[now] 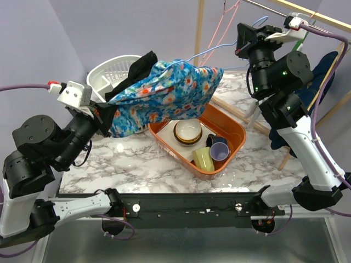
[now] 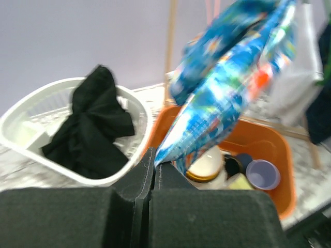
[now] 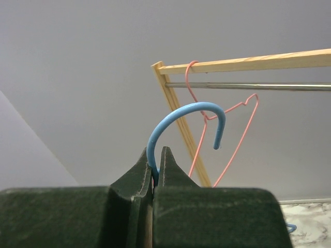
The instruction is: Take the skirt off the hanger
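Observation:
The skirt (image 1: pixel 164 98) is blue with a flower print and hangs stretched between my two arms above the orange tub. My left gripper (image 1: pixel 107 112) is shut on its lower left edge; the left wrist view shows the skirt (image 2: pixel 232 88) running up from the closed jaws (image 2: pixel 154 164). The blue wire hanger (image 1: pixel 219 49) runs from the skirt's upper right corner to my right gripper (image 1: pixel 241 48). In the right wrist view that gripper (image 3: pixel 158 166) is shut on the hanger's hook (image 3: pixel 181 116), off the rail.
An orange tub (image 1: pixel 230 131) holds a bowl (image 1: pixel 188 130), a green cup (image 1: pixel 203 159) and a purple cup (image 1: pixel 219 149). A white basket (image 1: pixel 109 71) with a black garment (image 1: pixel 137 71) stands at back left. A wooden rack (image 3: pixel 248 62) carries a pink hanger (image 3: pixel 232 124).

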You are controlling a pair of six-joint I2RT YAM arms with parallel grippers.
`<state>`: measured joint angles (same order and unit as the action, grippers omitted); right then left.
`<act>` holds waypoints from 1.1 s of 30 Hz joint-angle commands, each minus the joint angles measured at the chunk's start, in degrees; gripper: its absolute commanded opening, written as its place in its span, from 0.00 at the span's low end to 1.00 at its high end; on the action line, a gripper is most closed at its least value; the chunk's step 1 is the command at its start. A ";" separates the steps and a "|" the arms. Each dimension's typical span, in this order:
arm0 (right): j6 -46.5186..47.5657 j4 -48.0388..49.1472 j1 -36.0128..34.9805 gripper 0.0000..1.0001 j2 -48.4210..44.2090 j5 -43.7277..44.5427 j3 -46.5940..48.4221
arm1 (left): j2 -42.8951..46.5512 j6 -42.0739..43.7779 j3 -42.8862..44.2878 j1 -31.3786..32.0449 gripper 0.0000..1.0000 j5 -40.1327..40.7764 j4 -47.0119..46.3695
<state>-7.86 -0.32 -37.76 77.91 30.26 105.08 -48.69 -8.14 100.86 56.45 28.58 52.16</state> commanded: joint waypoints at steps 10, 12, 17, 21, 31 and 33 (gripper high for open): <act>1.89 1.30 1.90 0.01 -2.41 -1.68 3.02 | -5.10 21.41 -0.67 -0.11 0.00 40.52 -13.64; 1.44 0.58 1.90 0.01 -3.20 -5.90 3.03 | -6.85 22.20 0.65 -0.11 0.00 38.67 -16.20; 1.79 -1.70 1.90 0.01 -5.66 -18.02 1.80 | -10.63 22.56 3.81 -0.11 0.00 29.81 -21.57; 1.09 -2.85 1.90 0.01 -8.56 -20.06 -0.39 | -15.45 24.75 8.54 -0.11 0.00 29.42 -25.52; -1.72 -5.13 1.90 0.01 -13.83 -29.99 -3.82 | -24.96 41.80 12.43 -3.25 0.00 24.62 -50.76; -2.33 -5.57 1.90 0.01 -14.97 -34.81 -4.44 | -29.24 37.01 15.40 -5.81 0.00 23.28 -46.47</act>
<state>-8.19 -3.64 -36.03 64.47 5.65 102.65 -72.34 28.27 111.74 54.85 57.58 11.09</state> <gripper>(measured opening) 0.050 0.010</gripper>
